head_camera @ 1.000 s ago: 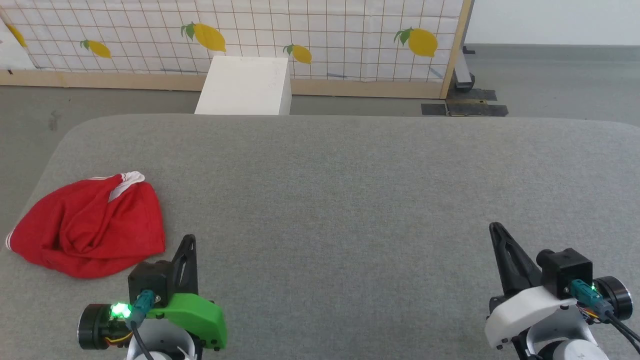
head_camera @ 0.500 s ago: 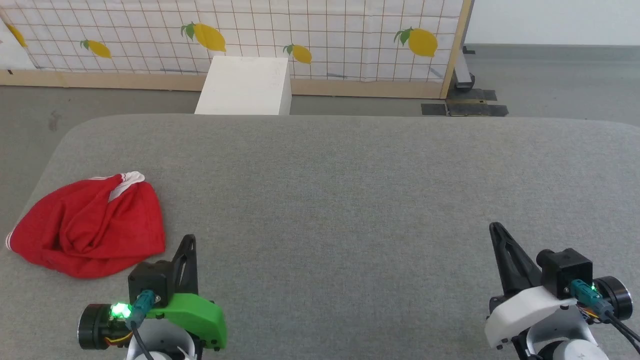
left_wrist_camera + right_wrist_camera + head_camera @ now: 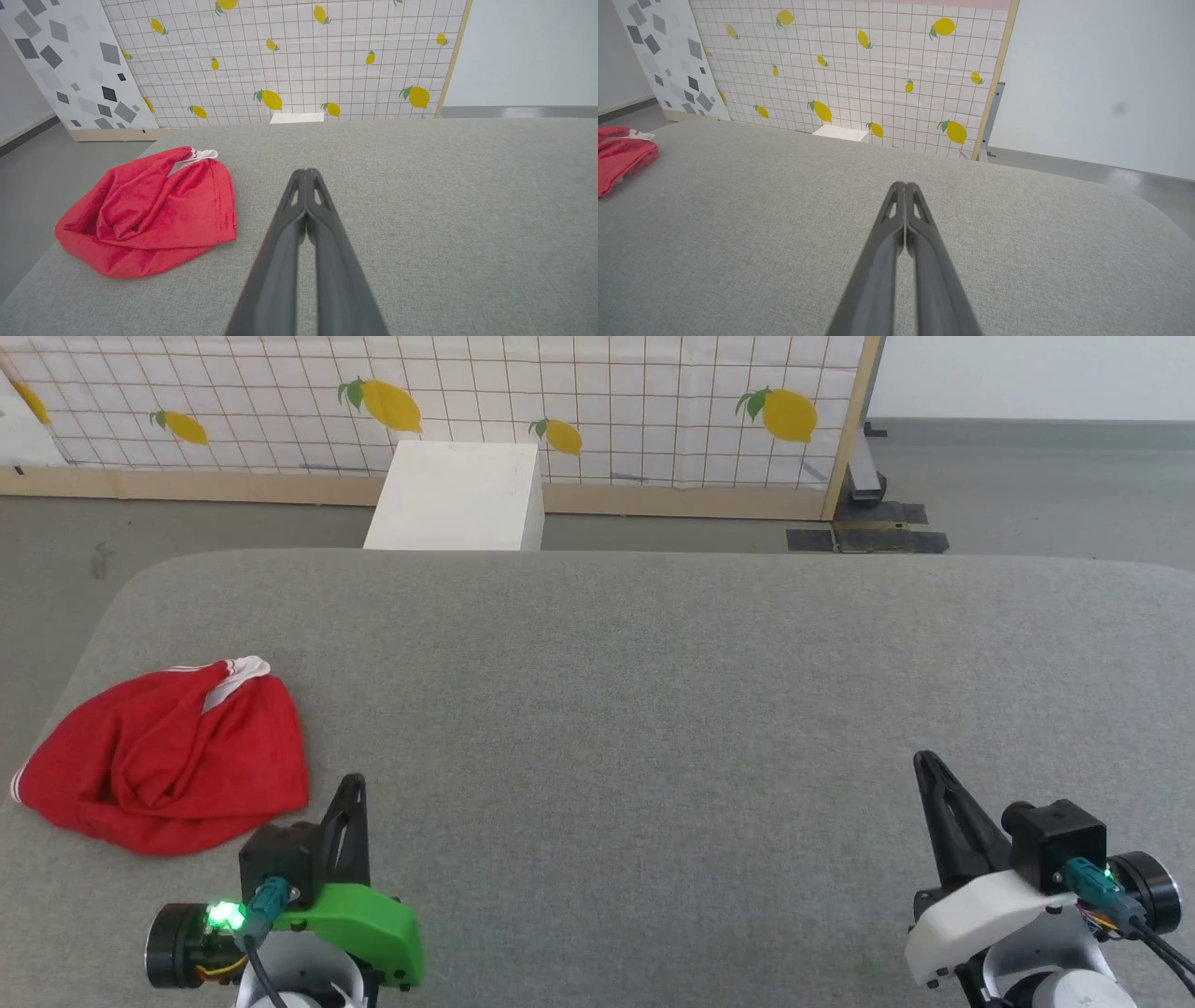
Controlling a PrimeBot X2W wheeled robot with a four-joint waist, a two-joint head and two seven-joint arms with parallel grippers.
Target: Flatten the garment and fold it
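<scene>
Left claw (image 3: 351, 788) and right claw (image 3: 926, 763) sit pinched shut, empty, over the near grey fabric-covered counter (image 3: 653, 691). Just beyond the left one, by the counter's left edge, the bunched bright red soft T-shirt (image 3: 168, 761) likely needs an opened claw on an outer edge, then a drag toward centre.

Your left gripper (image 3: 351, 786) sits near the garment (image 3: 168, 765), not touching it, fingers pressed together and pointing forward. Your right gripper (image 3: 924, 763) is well apart from the garment, fingers likewise together, angled slightly toward it.
</scene>
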